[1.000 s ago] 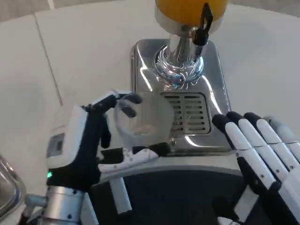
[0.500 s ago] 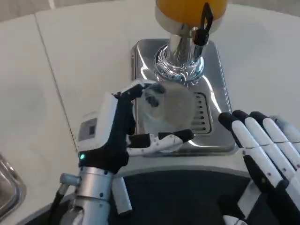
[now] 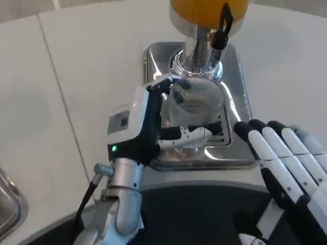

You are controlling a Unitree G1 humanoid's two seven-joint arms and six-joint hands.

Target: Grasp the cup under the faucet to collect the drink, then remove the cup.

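Note:
A clear plastic cup (image 3: 196, 104) stands over the slotted drip grille (image 3: 218, 132), just in front of the chrome dispenser column (image 3: 196, 61). My left hand (image 3: 153, 127) grips the cup from its left side, thumb low across the front and fingers round the back. Above it are the orange drink tank (image 3: 207, 7) and the black tap lever (image 3: 222, 25). My right hand (image 3: 286, 163) hovers at the lower right with fingers spread and straight, holding nothing, just right of the tray's front corner.
The steel drip tray (image 3: 153, 61) sits on the white table (image 3: 76, 92). A metal object's rim (image 3: 7, 204) shows at the lower left edge. The dark robot body (image 3: 194, 214) fills the bottom.
My left hand has carried the cup forward and to the right, from the tray's front left to directly below the dispenser column. The right hand has stayed nearly still.

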